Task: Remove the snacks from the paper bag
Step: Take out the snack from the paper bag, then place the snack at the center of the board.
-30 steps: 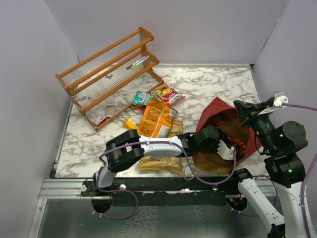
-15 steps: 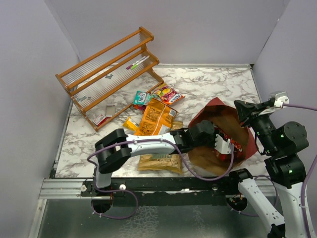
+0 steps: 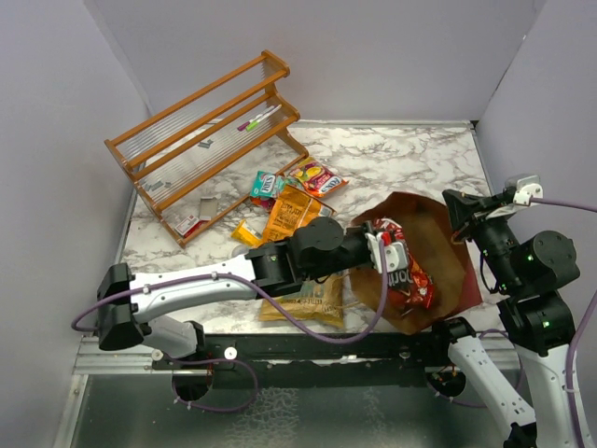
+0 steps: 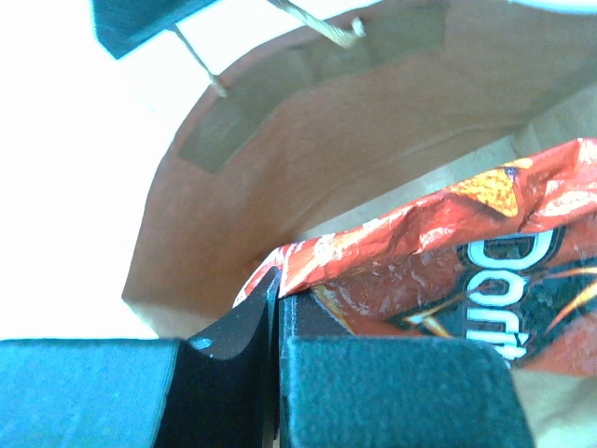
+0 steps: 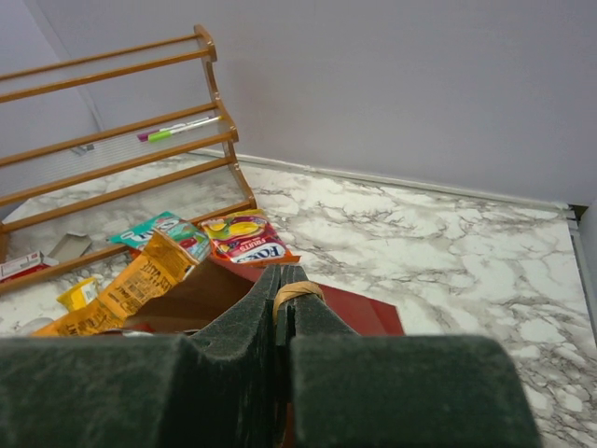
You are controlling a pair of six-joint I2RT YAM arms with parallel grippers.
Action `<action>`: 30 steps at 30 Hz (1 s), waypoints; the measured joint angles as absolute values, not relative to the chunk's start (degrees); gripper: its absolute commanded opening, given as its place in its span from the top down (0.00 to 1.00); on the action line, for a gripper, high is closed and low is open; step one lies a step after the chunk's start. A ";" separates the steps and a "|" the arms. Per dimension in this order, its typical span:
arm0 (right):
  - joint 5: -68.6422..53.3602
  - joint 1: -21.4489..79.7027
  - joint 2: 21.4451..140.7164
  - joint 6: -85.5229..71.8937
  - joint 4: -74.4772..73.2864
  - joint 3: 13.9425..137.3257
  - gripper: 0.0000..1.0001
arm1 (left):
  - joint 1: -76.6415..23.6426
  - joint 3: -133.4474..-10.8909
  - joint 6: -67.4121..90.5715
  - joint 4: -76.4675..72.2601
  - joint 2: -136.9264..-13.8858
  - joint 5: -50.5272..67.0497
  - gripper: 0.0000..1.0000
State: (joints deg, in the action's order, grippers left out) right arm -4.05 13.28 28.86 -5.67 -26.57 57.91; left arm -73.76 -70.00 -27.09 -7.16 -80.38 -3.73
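The paper bag (image 3: 446, 233) stands upright on the marble table (image 3: 410, 154), its mouth open upward and its brown lining exposed. The left gripper (image 3: 390, 250) is at the bag's mouth. In the wrist view its fingers (image 4: 392, 392) are pressed together on a crumpled corner of the red Doritos bag (image 3: 408, 280), with no gap between them. The Doritos bag is lifted off the brown lining just inside the mouth, logo side up. The right gripper (image 3: 459, 213) is at the bag's opposite rim, clamped on the twisted paper handle (image 5: 297, 291), whose tan loop shows between the pads. Other snacks lie outside the bag. A tan packet (image 3: 312, 303) is just beside the bag, partly under the left arm. An orange packet (image 3: 291, 217) is near the bag, with a yellow packet (image 3: 244, 231) beside it. A teal packet (image 3: 266, 184) and a red fruit packet (image 3: 315, 175) lie further from the bag. The wooden rack (image 3: 201, 131), tilted, is well apart from the bag, with markers (image 3: 256, 119) lying on a shelf.
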 measured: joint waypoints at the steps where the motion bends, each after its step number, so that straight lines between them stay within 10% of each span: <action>1: -3.86 13.28 28.86 -5.52 -26.59 57.91 0.98 | -73.80 -69.89 -25.89 -6.28 -79.18 -4.49 1.00; 16: -2.59 13.28 29.47 -4.43 -26.57 55.96 0.98 | -73.89 -64.79 -13.54 -0.10 -50.83 -19.46 1.00; 30: -1.63 13.28 29.85 -4.25 -26.57 55.61 0.98 | -65.91 -65.45 -3.86 16.16 -55.79 -43.72 1.00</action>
